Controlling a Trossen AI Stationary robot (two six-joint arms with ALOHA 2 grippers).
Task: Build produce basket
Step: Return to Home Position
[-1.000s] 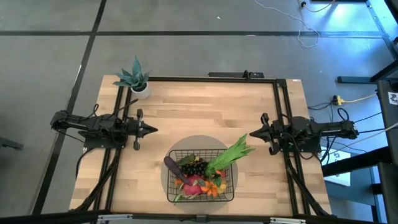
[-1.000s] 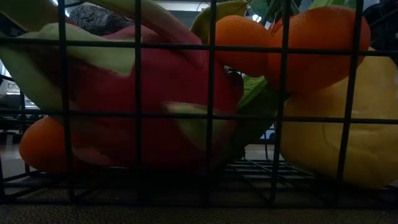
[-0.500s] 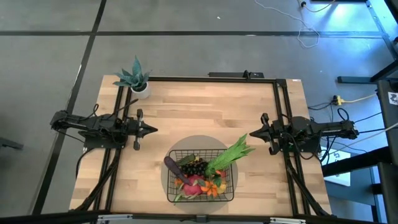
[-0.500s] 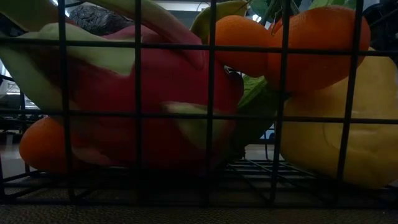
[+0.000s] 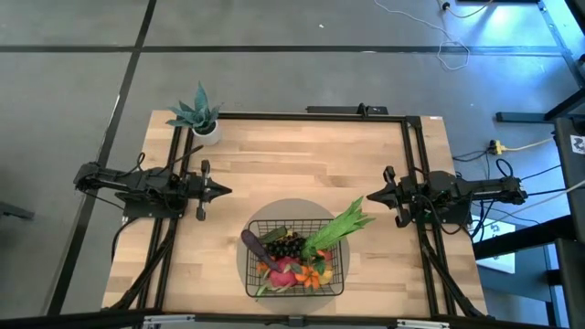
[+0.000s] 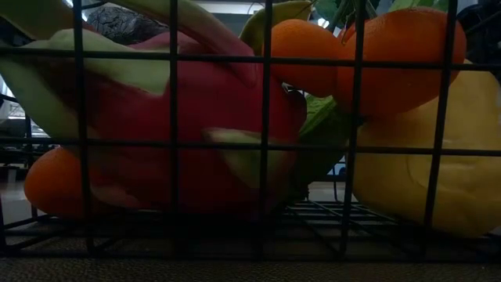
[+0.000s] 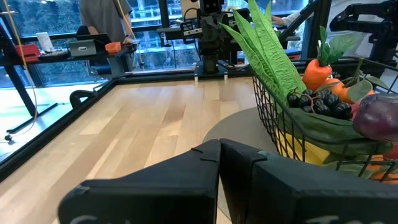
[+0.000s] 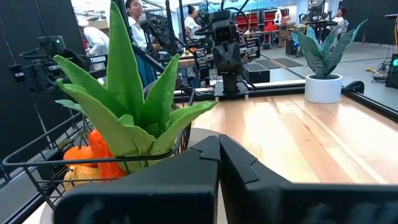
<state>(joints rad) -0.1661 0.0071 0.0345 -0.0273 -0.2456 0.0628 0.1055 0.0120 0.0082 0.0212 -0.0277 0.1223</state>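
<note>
The black wire-mesh basket (image 5: 294, 259) sits on a grey round mat near the table's near edge, full of produce: pink dragon fruit (image 6: 196, 125), oranges (image 6: 391, 47), yellow mango (image 6: 438, 172), dark grapes (image 7: 320, 102), a purple eggplant (image 7: 379, 118). Long green leafy stalks (image 5: 343, 224) lean over its far right rim. My left gripper (image 5: 225, 191) rests shut at the table's left side, pointing right, apart from the basket. My right gripper (image 5: 369, 197) rests shut at the right side, pointing left, just beyond the stalks' tip.
A spiky blue-green plant in a white pot (image 5: 203, 119) stands at the far left corner. Black frame rails (image 5: 302, 116) run along the far edge and both sides. Bare wood lies between the grippers and beyond the basket. People show in the room behind.
</note>
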